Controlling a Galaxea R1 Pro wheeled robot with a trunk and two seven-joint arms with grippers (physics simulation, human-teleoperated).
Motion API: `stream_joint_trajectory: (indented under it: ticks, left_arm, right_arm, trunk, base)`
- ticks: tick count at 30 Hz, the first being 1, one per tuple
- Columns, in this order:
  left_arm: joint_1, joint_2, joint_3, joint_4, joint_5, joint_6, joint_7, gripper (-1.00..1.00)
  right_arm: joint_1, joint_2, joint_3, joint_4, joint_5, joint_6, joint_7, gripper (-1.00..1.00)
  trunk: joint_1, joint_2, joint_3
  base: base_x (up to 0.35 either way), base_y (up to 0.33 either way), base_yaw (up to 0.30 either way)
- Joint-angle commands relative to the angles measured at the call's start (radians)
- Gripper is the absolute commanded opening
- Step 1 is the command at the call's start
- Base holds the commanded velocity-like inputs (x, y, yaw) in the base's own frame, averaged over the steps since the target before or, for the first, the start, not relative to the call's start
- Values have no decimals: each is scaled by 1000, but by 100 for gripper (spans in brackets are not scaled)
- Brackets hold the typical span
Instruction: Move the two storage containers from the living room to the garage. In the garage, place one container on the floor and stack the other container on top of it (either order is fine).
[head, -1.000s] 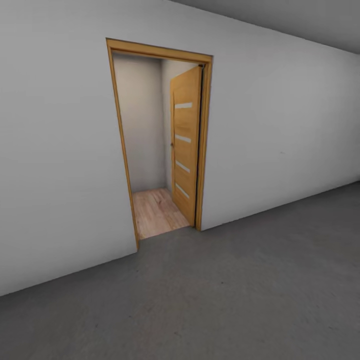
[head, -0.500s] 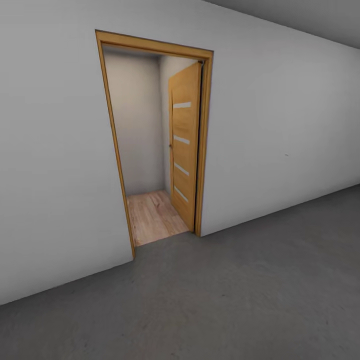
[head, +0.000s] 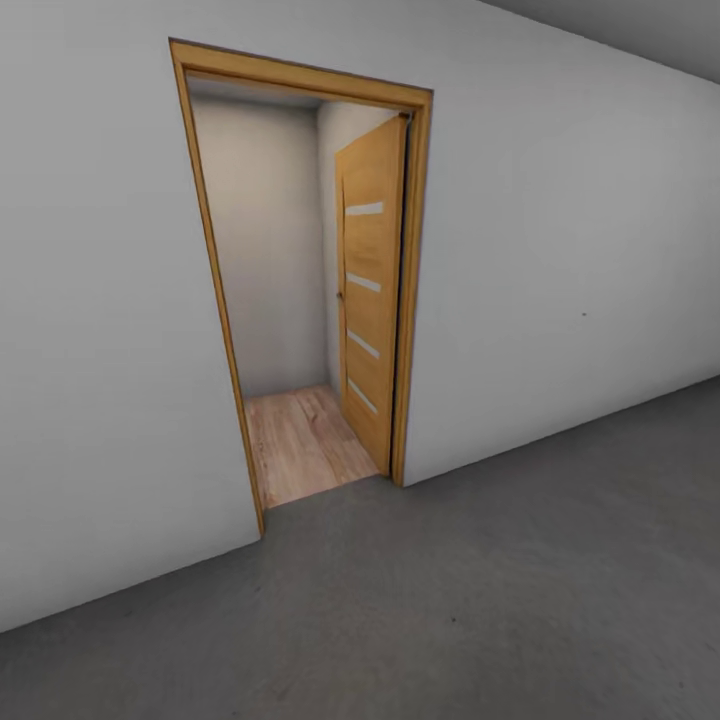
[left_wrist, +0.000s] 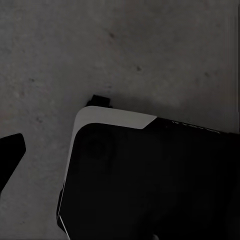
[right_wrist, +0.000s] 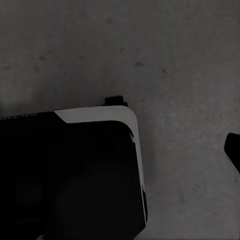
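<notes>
Since a second ago our head camera has drawn closer to the wall, so the tan wooden door frame (head: 300, 270) now stands larger and further toward the upper left of the head view; the things themselves have not shifted. We stand on the dark grey, mottled concrete floor (head: 480, 600) of the garage, facing its plain grey-white wall (head: 570, 250). Through the opening we see a tan wooden door with four pale horizontal slits (head: 370, 300), swung inward against the right side of the frame, and beyond it a strip of light wood plank floor (head: 305, 440) ending at a pale back wall (head: 265, 250).

From the left wrist camera we look down on the concrete beside our dark, white-edged base (left_wrist: 150, 180); a single black fingertip of the left gripper (left_wrist: 10, 155) pokes in at the edge, and we cannot tell how its fingers stand. From the right wrist camera the same base (right_wrist: 70, 175) shows, with one black tip of the right gripper (right_wrist: 234, 150) at the edge, its state likewise beyond telling.
</notes>
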Motion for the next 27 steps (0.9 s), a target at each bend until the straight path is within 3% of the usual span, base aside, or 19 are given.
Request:
stream_joint_trajectory:
  ticks: [1, 27]
  left_arm:
    - [-1, 0, -3, 0, 7, 3, 3, 100]
    - [-1, 0, -3, -1, 8, -13, 6, 100]
  right_arm:
    - [-2, 2, 10, 3, -8, -4, 0, 100]
    - [-2, -3, 11, 2, -9, 3, -1, 100]
  trunk:
    - [1, -2, -2]
    - [1, -2, -2]
  base:
    - [324, 0, 0]
    - [324, 0, 0]
